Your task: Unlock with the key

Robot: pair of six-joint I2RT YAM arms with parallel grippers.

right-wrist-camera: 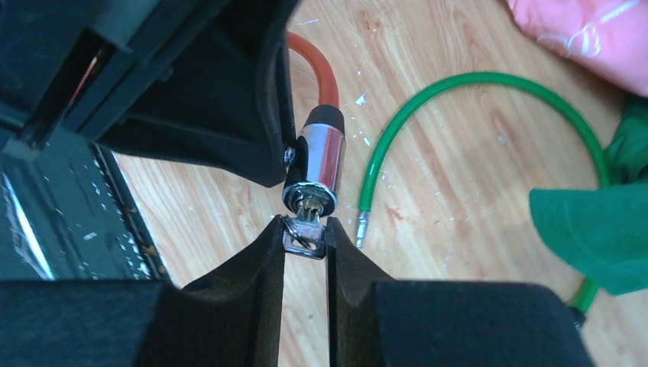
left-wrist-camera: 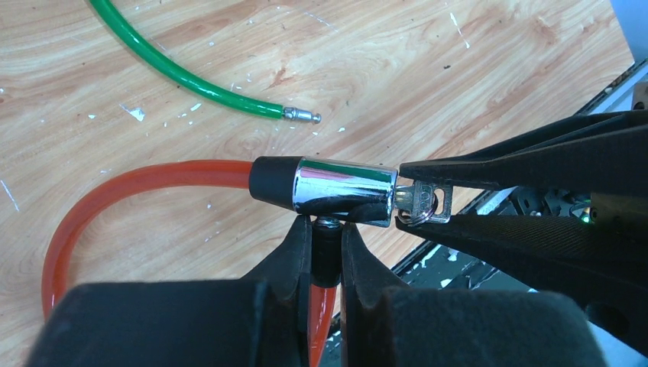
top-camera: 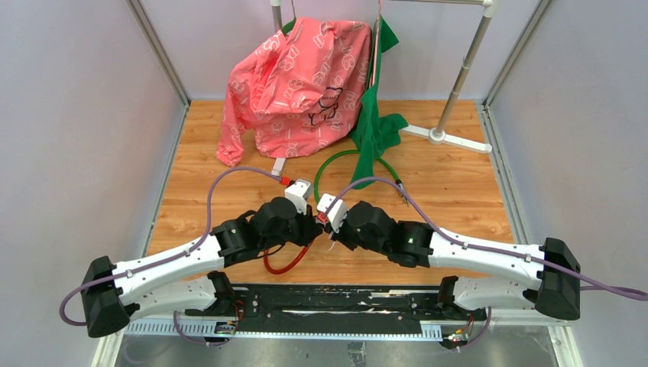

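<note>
Wooden bench lies under the red cable, which loops off towards nine o'clock in the left wrist view. The left claw is clamped on the cable's end beneath the chrome lock barrel, whose long axis runs nine-to-three. The right claw is pinched on the key, seated at the barrel's three o'clock mouth. Only the right wrist view shows the keyway face.
</note>
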